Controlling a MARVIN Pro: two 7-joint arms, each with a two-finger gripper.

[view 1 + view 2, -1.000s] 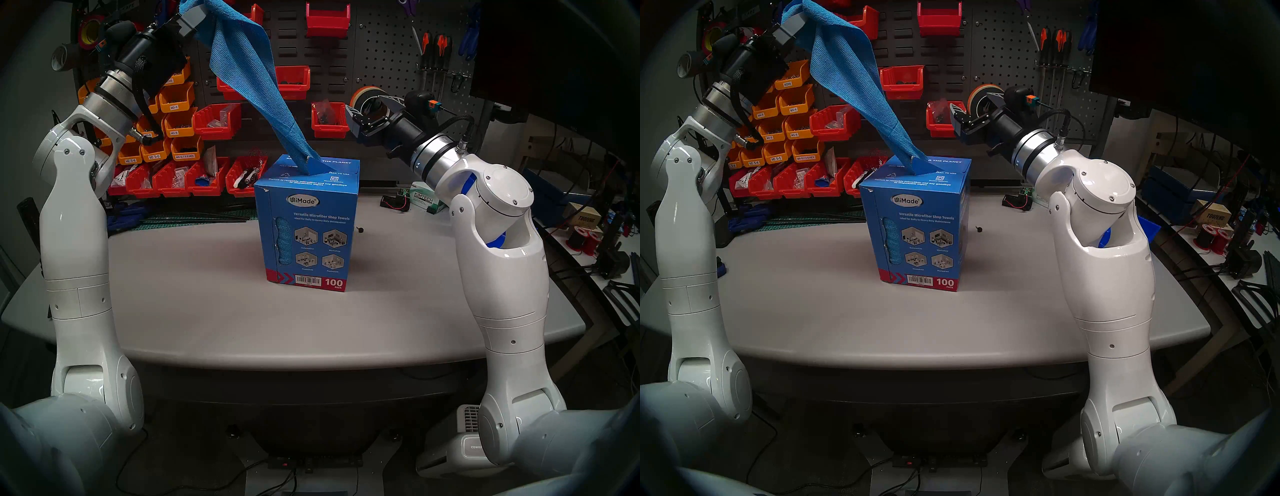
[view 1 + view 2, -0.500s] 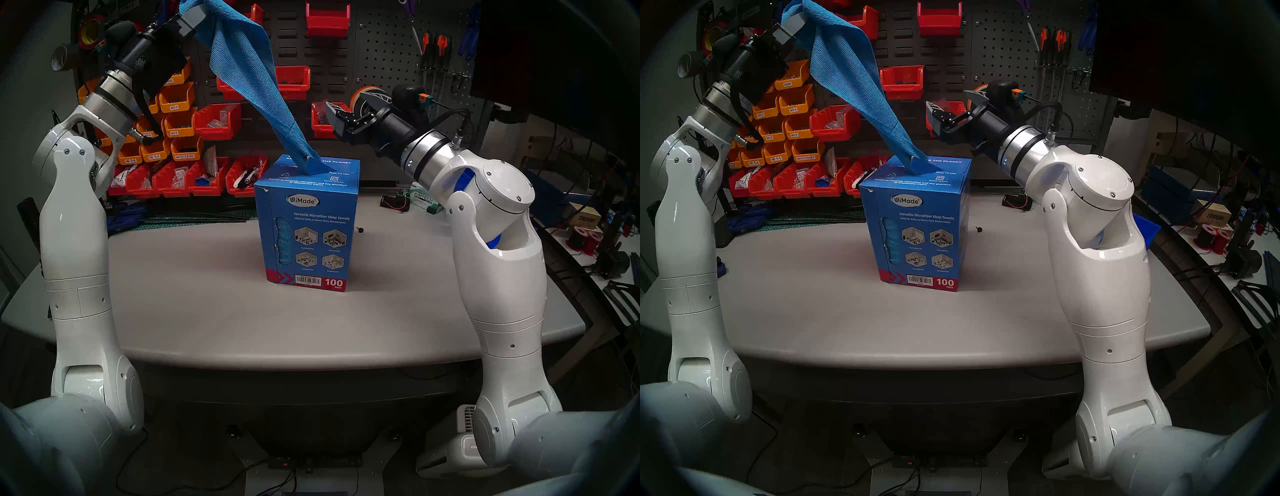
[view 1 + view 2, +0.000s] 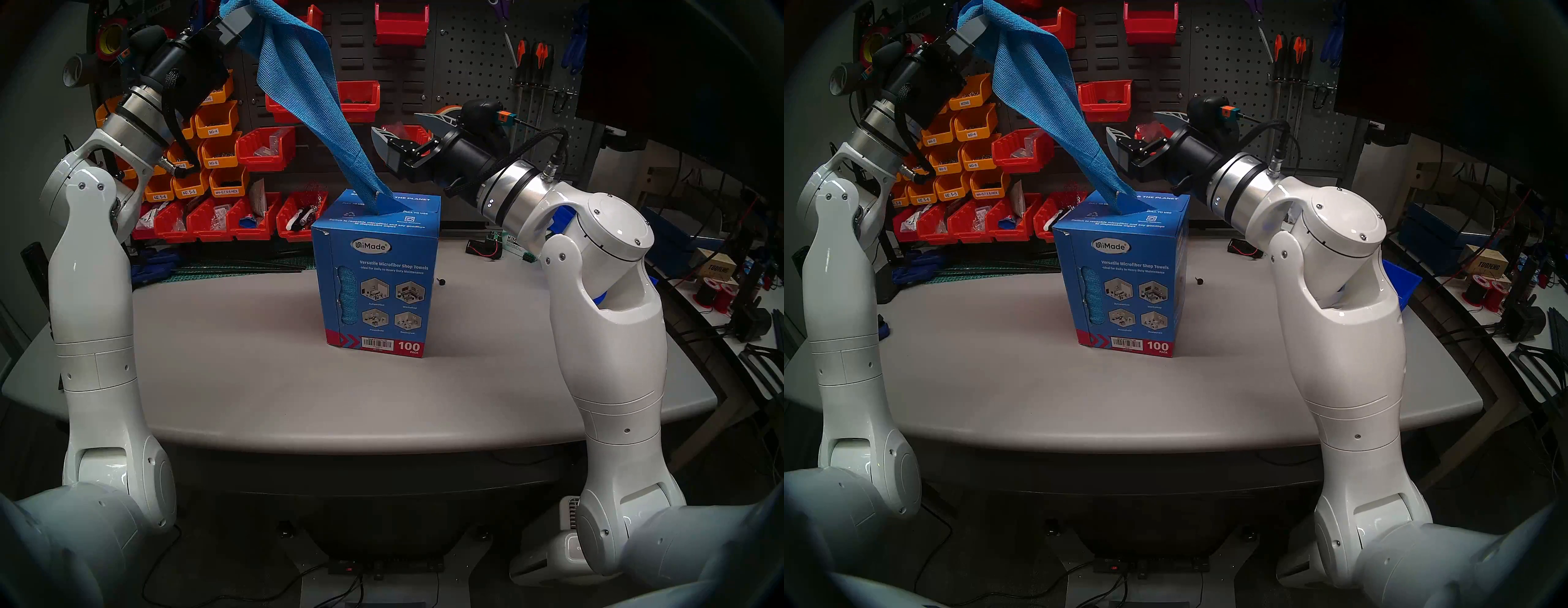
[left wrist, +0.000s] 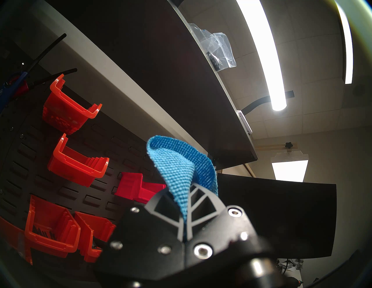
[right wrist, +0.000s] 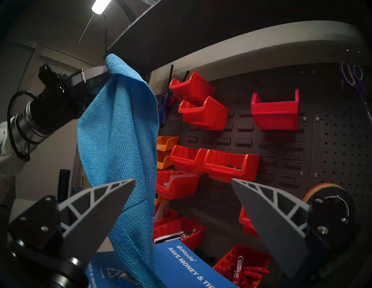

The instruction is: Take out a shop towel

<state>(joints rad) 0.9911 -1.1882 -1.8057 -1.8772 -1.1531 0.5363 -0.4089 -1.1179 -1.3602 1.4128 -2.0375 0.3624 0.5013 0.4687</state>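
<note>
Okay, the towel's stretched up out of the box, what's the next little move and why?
Probably close the open right claw on the shop towel just above the box. The left claw is shut on its top corner, its lower end remains in the box's slot, and the right claw sits beside it.

My arms [image 3: 91, 297] are glossy white shells dotted with small screws, each ending in a silver wrist ring [image 3: 515, 193] and a black wrist. Braided black cables [image 3: 539, 140] loop there. My fingers [image 5: 96, 203] are grey, ribbed wedges bolted to black mounts.
</note>
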